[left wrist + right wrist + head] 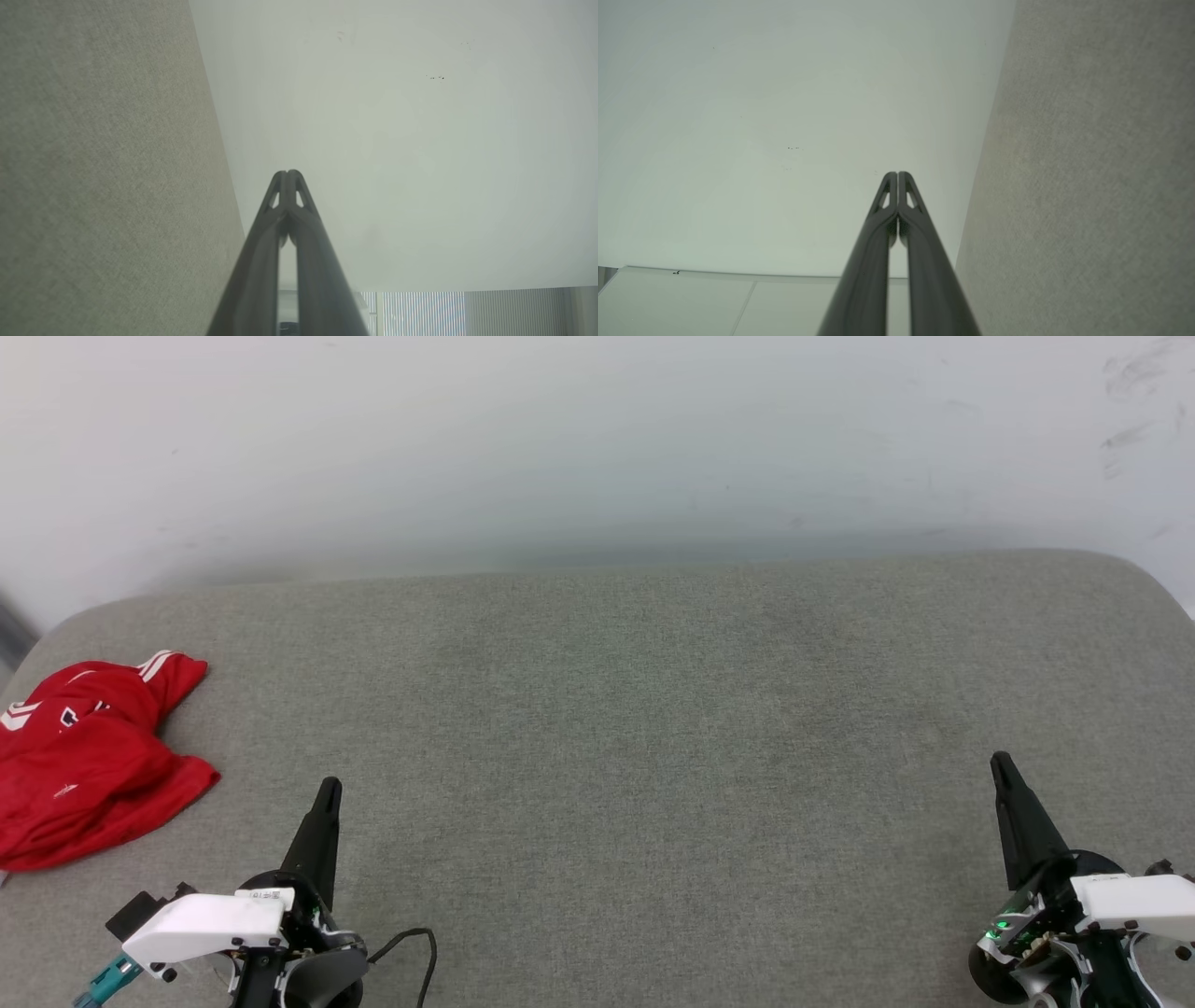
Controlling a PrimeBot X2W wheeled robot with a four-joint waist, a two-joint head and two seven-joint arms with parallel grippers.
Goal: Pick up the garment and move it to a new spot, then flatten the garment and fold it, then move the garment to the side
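garment (89, 761): crumpled red heap at the tabletop's (653, 709) far left edge, nearer my left arm; print probably too bunched to read.
left fingers (317, 840): pressed together, empty, tips toward the wall (560, 448).
right fingers (1022, 831): pressed together, empty, well apart from garment.

Crumpled red garment (89, 770) far left on grey fabric surface (607, 709)

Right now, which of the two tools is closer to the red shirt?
The left tool: the shirt lies crumpled beside it, while the right tool sits at the far side.
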